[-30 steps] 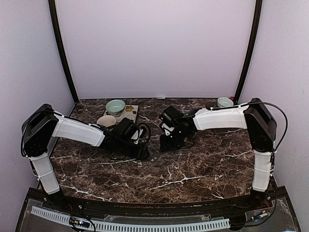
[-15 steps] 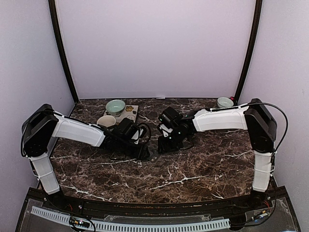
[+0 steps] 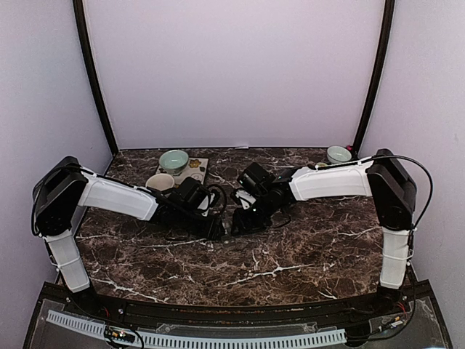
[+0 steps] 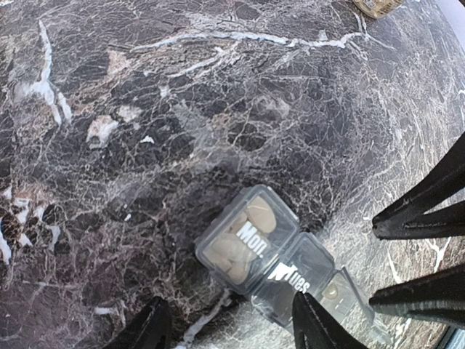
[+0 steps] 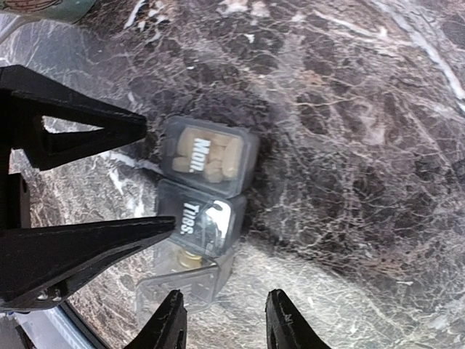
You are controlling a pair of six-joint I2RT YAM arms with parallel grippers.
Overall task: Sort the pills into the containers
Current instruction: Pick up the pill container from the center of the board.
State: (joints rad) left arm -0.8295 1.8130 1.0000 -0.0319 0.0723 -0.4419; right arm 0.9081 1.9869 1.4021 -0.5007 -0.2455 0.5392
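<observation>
The containers are a clear grey strip of joined compartments lying on the marble. The "Mon." cell is lidded and full of tan pills. The "Tues" cell is shut. The end cell has its lid up and holds one yellow pill. My left gripper is open, its right fingertip at the "Tues" cell. My right gripper is open by the end cell, its left fingertip at the raised lid. In the top view both grippers meet over the strip.
A white mug, a pale teal bowl and a flat mat with small pieces stand at the back left. Another small bowl sits in the back right corner. A jar's edge shows far ahead of the left wrist.
My right gripper has slid left and a little forward, closing in on the strip. The left arm has stayed put.
</observation>
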